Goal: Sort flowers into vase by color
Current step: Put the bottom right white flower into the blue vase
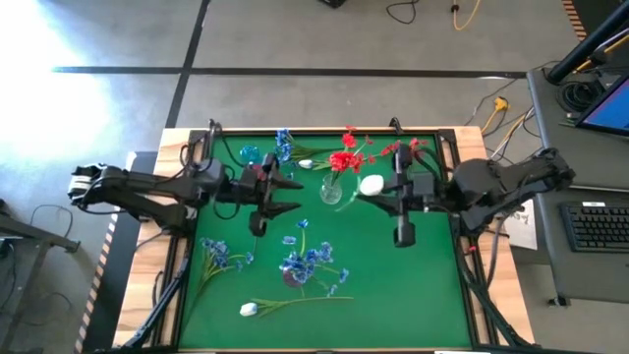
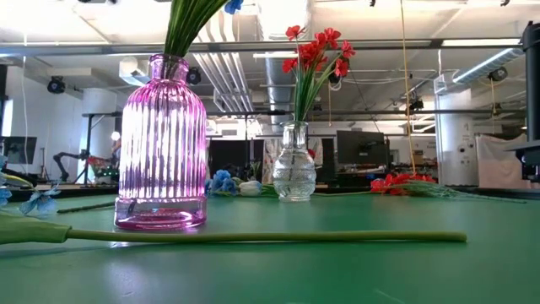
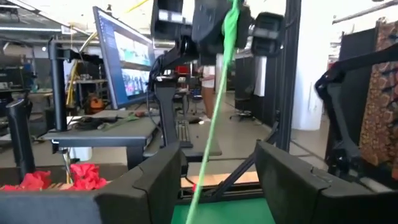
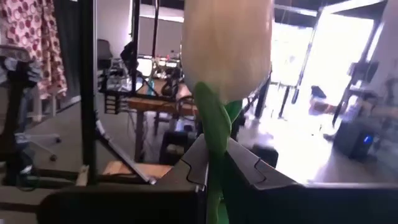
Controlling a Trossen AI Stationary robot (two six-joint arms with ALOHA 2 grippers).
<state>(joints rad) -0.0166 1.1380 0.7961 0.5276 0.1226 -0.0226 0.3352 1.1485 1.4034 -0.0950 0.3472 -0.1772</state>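
My right gripper (image 1: 376,193) is shut on a white flower whose bud (image 1: 371,184) hangs beside the clear vase (image 1: 331,192) of red flowers (image 1: 344,160). Its green stem (image 3: 208,143) slants down between the open fingers of my left gripper (image 1: 295,195), which stand on either side of it without touching. A pink vase (image 2: 160,143) holds blue flowers (image 1: 307,258). Another white flower (image 1: 249,309) lies on the mat near the near edge, its stem (image 2: 253,238) flat on the table. My right gripper (image 4: 214,165) pinches the white flower's stem (image 4: 214,134) between its two fingers just below the bud (image 4: 227,43). It comes level from the table's right. The flower is lifted clear of the table, and the stem trails away toward my left gripper.
Loose blue sprays (image 1: 221,256) lie on the mat's left, red flowers (image 1: 413,147) and a white bud (image 1: 305,164) along the far edge, with a small blue vase (image 1: 249,154) there. The green mat (image 1: 413,295) is bare on the near right.
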